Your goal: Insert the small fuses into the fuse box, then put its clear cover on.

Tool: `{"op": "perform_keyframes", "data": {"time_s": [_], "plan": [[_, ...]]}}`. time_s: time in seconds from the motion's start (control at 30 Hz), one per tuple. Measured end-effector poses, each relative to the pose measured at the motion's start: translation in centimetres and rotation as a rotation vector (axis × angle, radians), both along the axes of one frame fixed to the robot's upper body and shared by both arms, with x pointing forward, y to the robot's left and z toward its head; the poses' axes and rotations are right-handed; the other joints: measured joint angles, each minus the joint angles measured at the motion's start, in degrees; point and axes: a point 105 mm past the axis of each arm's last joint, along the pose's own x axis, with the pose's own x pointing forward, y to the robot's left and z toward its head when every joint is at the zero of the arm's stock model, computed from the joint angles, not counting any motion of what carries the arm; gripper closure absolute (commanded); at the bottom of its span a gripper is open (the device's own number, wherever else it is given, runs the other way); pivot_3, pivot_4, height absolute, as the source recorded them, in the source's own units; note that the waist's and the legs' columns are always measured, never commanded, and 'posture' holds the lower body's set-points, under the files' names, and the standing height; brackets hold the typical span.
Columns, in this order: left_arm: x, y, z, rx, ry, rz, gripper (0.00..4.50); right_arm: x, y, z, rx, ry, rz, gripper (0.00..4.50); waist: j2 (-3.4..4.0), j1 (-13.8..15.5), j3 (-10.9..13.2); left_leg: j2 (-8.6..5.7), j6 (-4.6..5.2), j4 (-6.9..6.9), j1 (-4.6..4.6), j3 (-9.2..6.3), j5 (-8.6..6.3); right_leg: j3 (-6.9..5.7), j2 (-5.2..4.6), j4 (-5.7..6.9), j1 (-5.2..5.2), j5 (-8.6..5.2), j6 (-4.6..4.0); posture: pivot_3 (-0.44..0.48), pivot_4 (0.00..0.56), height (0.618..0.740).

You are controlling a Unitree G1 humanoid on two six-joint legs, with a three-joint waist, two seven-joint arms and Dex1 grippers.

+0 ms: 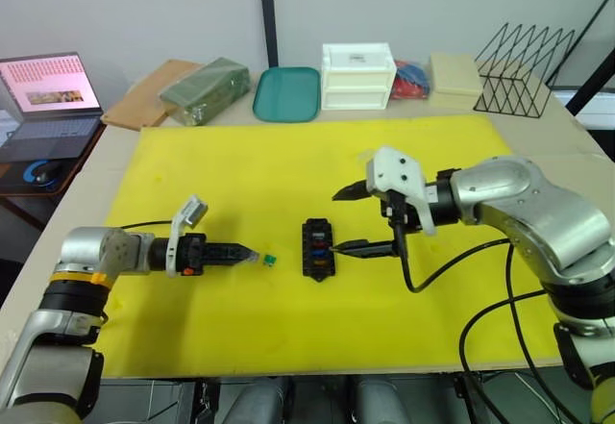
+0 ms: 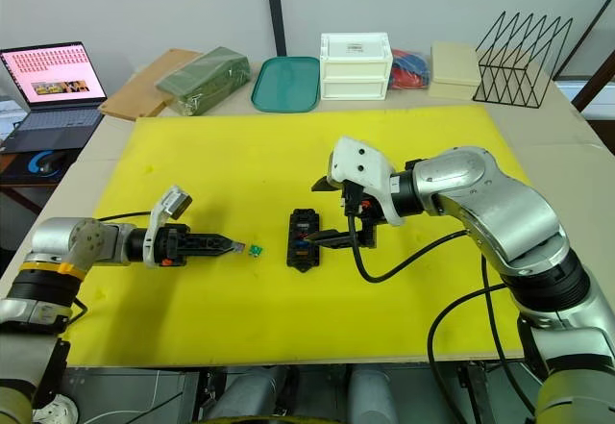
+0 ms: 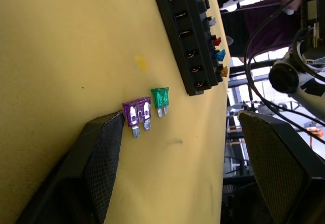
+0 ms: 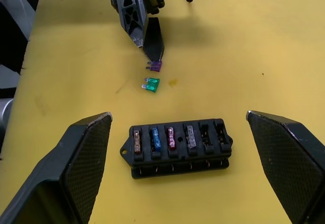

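The fuse box [image 4: 176, 148] sits on the yellow mat [image 1: 288, 164] just ahead of the wide-open, empty right gripper [image 4: 180, 176]. 4 fuses fill one row, leaving 2 slots there bare. The purple fuse [image 3: 137, 115] and green fuse [image 3: 160, 98] lie loose at the left gripper's [image 3: 183, 168] tips, its fingers spread and holding nothing. Both the wrist and head views separate these 2. The cover isn't on yet; I can't locate it.

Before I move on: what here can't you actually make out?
- Clear cover: I cannot pick it out anywhere.
- Fuse box: far row slots in the left wrist view are turned away; only fuse tips show.
- Purple fuse: the head views show it only faintly at the left gripper.
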Motion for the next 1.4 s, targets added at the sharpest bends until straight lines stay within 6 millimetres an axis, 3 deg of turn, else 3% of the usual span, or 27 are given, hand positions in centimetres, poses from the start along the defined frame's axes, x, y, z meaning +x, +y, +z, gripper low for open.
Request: {"op": "perform_keyframes", "data": {"time_s": [0.07,0.23,0.53,0.7,0.93,1.1,1.4], "plan": [[0.1,-0.1,-0.1,0.003,-0.008,0.0,0.74,0.0,0.0,0.0,-0.003,0.001,-0.002,0.0,0.0,0.1,0.0,-0.01,0.01,0.06,0.0,0.0,-0.01,0.0,0.0,0.01,0.04,0.0,0.0,0.0,0.15,0.74],[0.1,0.1,-0.7,0.035,-0.032,0.011,2.03,-0.1,0.0,-0.1,-0.007,0.003,-0.001,0.0,0.0,-0.01,0.0,0.0,0.01,0.08,0.0,-0.01,-0.01,0.0,0.01,0.02,0.04,0.0,0.0,0.0,0.15,0.74],[0.2,0.1,-1.0,0.052,-0.066,0.008,2.03,-0.1,0.2,-0.3,-0.023,0.002,0.002,0.0,0.0,0.0,0.0,0.0,0.01,0.08,0.0,-0.01,-0.01,0.0,0.01,0.02,0.04,0.0,0.0,0.0,0.15,0.74],[0.3,0.2,-1.3,0.078,-0.067,0.019,3.33,-0.1,0.3,-0.5,-0.028,0.006,0.006,0.0,0.0,-0.04,0.0,0.0,0.02,0.08,0.0,-0.01,-0.01,-0.01,0.01,0.02,0.04,0.0,0.0,0.0,0.15,0.74],[0.3,0.2,-1.5,0.086,-0.07,0.021,3.33,0.0,0.4,-0.5,-0.036,-0.004,0.006,0.0,0.0,-0.11,0.0,0.0,0.02,0.08,0.0,-0.01,-0.01,0.0,0.02,0.02,0.03,0.0,0.0,0.0,0.15,0.74],[0.2,0.2,-1.6,0.09,-0.073,0.018,4.49,0.1,0.4,-0.4,-0.037,-0.021,0.008,0.0,0.0,-0.15,0.0,0.0,0.01,0.07,0.0,-0.01,-0.01,0.0,0.02,0.03,0.03,0.0,0.0,0.0,0.15,0.74],[0.2,0.1,-1.7,0.093,-0.076,0.02,4.49,0.3,0.3,-0.5,-0.04,-0.028,0.002,0.0,0.03,-0.13,-0.02,0.01,0.01,0.08,0.01,-0.01,-0.01,0.0,0.02,0.04,0.03,0.0,0.0,0.0,0.15,0.74]]}}
